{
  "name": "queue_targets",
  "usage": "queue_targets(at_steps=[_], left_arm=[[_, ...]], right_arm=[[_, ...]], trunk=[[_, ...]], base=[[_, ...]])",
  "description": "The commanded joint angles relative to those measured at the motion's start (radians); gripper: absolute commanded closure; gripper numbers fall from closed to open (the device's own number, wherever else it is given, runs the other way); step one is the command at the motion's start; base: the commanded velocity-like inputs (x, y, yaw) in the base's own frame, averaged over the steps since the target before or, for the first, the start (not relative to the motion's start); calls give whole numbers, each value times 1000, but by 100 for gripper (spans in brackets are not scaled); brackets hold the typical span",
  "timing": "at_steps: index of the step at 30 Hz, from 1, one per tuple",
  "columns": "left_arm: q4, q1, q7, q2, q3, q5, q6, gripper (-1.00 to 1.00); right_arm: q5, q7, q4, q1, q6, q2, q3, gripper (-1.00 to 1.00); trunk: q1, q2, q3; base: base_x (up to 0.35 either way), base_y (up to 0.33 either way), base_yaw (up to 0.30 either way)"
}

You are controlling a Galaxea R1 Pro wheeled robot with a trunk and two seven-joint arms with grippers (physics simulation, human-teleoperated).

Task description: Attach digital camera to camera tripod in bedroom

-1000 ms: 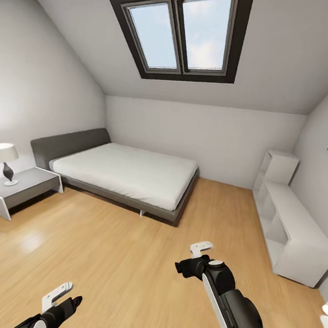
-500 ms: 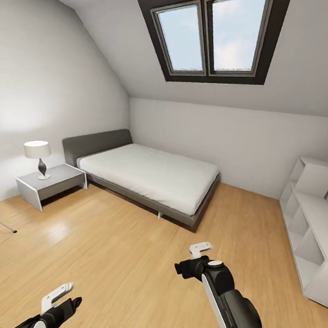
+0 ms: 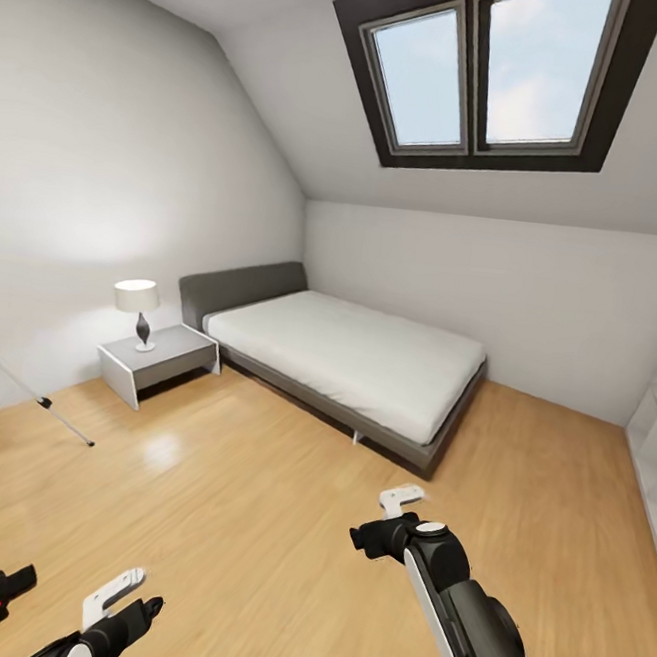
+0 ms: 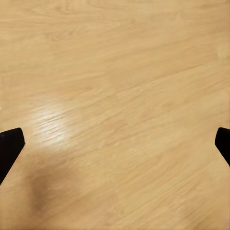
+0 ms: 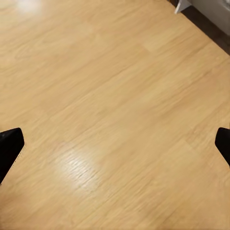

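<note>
Head view: the bedroom is seen, with a low grey bed at centre, a nightstand with a lamp to its left, and a skylight at upper right. The digital camera is found lying on the plank floor at the lower left edge, red button visible. One silver leg of the camera tripod is seen entering at the left edge, mid-height; its head is cut off by the frame. Camera and tripod lie close together, not attached. The left gripper is held at bottom left, near the camera but not touching it; the right gripper at lower centre.

Left wrist view: bare floor is imaged between two dark fingertips at opposite edges, so the jaws are judged spread wide, nothing held.

Right wrist view: the same wide, empty spread is recorded; a bed foot shows at the top edge.

Handling judgement: the camera is expected to be light, rigid and fragile at the lens; the body sides should be gripped, not the barrel.
</note>
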Motion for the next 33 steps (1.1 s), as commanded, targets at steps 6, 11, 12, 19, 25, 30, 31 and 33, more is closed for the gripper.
queue_targets(at_steps=[6, 11, 12, 19, 25, 30, 31, 33], left_arm=[[-1, -1, 7, -1, 2, 11, 5, -100], [-1, -1, 8, 0, 9, 11, 5, -100], [-1, -1, 8, 0, 14, 11, 5, -100], [-1, -1, 7, -1, 41, 10, 5, -100], [-1, -1, 7, -1, 49, 9, 5, -100], [-1, -1, 7, -1, 50, 9, 5, -100], [-1, -1, 7, -1, 50, 9, 5, -100], [-1, -1, 7, -1, 50, 9, 5, -100]], right_arm=[[0, 2, -1, -1, 5, 0, 0, -100], [2, 3, 1, -1, 4, 0, 0, -100], [2, 3, 1, -1, 4, 0, 0, -100], [3, 3, 3, -1, 3, 0, 1, -100], [4, 3, 3, -1, 3, 0, 1, -100], [5, 4, 3, -1, 3, -1, 1, -100], [4, 4, 3, -1, 3, -1, 1, -100], [4, 4, 3, -1, 3, -1, 1, -100]], trunk=[[0, -1, -1], [0, -1, -1], [0, -1, -1], [0, -1, -1], [0, -1, -1], [0, -1, -1], [0, -1, -1], [0, -1, -1]], base=[[272, 0, 288], [310, -107, 284], [298, -171, 283], [282, -195, 283], [268, -216, 280], [265, -221, 270], [265, -221, 266], [265, -221, 267]])
